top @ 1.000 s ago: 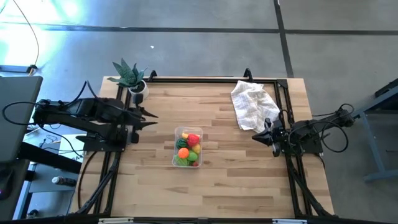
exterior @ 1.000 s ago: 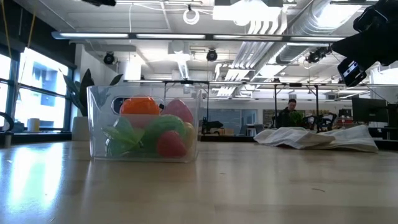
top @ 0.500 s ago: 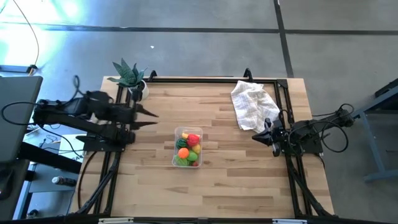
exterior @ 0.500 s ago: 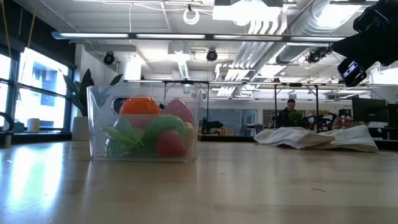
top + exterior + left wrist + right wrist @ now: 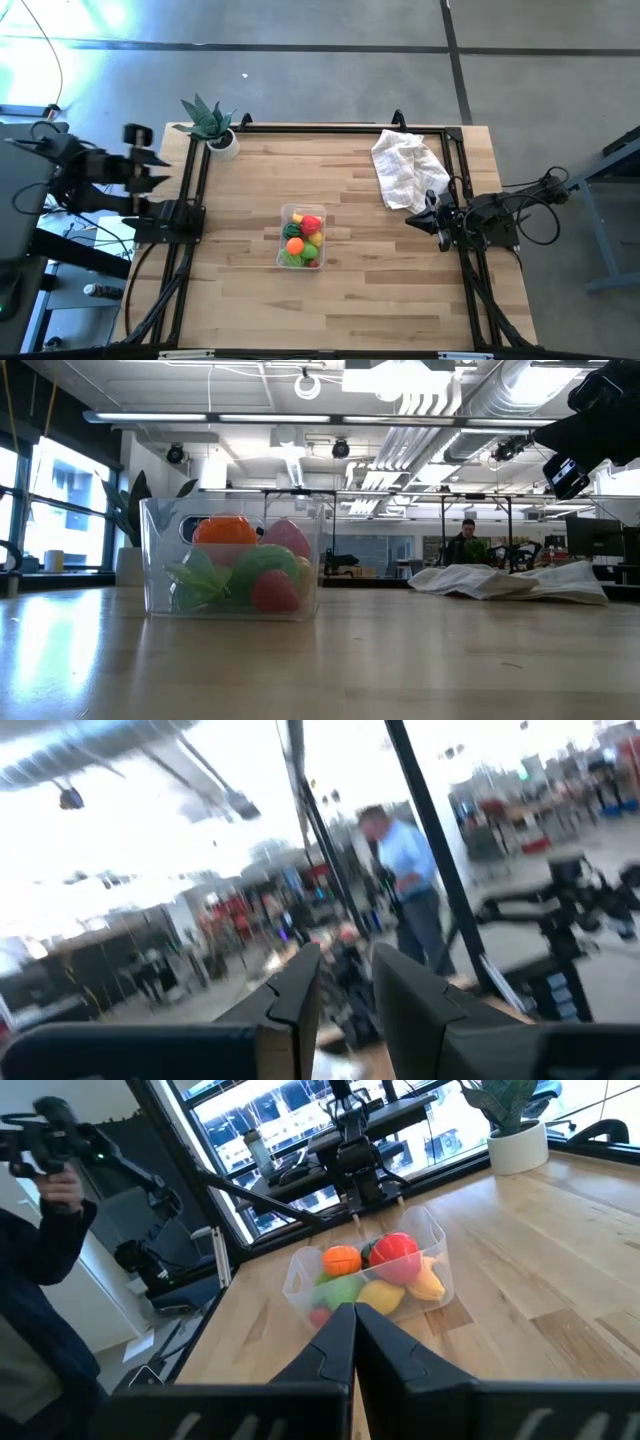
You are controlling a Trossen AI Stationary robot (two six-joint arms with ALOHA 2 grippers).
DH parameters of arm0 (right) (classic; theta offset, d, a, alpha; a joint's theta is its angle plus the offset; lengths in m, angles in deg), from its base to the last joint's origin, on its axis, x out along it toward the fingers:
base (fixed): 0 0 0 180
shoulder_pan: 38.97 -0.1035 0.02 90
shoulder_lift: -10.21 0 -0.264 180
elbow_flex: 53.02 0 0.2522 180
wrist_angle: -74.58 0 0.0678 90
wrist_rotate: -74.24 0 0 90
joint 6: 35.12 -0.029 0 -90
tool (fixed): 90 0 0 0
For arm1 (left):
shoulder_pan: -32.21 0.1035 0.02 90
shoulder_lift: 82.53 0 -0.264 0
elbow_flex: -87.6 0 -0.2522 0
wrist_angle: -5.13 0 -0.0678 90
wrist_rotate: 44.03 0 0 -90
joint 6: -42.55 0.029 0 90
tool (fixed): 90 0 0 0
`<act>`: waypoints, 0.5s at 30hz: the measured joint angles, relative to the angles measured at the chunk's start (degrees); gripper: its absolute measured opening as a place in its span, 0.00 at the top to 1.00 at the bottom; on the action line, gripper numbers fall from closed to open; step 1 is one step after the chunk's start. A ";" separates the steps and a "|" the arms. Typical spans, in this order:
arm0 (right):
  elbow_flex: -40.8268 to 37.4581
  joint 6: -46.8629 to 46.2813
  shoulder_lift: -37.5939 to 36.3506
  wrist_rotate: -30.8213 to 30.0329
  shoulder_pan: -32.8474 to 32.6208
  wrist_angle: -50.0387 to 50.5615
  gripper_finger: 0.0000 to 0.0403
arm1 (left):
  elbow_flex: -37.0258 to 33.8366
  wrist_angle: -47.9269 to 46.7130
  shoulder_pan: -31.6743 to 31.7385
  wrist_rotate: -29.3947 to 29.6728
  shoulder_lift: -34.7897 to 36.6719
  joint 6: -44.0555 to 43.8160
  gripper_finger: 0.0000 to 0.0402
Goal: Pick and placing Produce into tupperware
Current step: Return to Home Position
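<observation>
Light wood plank table [image 5: 380, 290], black rail frame [image 5: 320, 129] along the far edge and down both sides. Carries three things, all well apart. Clear tupperware [image 5: 295, 206] near the middle, a bit left of centre, upright, with produce [image 5: 302, 240] heaped inside in orange, red, yellow and green. Crumpled white cloth [image 5: 405, 170] toward the far right corner. Potted green plant [image 5: 210, 125] at the far left corner, white pot just inside the frame.

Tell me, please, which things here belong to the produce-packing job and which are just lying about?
Job in hand: small clear rectangular plastic tub; colourful toy fruits and vegetables inside it.
Lying about: crumpled white cloth; green potted plant in a white pot.
</observation>
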 joint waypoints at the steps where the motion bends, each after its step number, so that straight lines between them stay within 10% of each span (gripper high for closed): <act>1: 0.00 0.00 0.00 0.00 0.02 0.00 1.00 | -0.41 0.13 0.00 0.04 2.04 -0.01 0.79; 15: 0.00 0.00 0.02 -0.04 0.02 -0.02 1.00 | -10.41 -0.44 0.00 -1.11 12.27 -2.47 0.79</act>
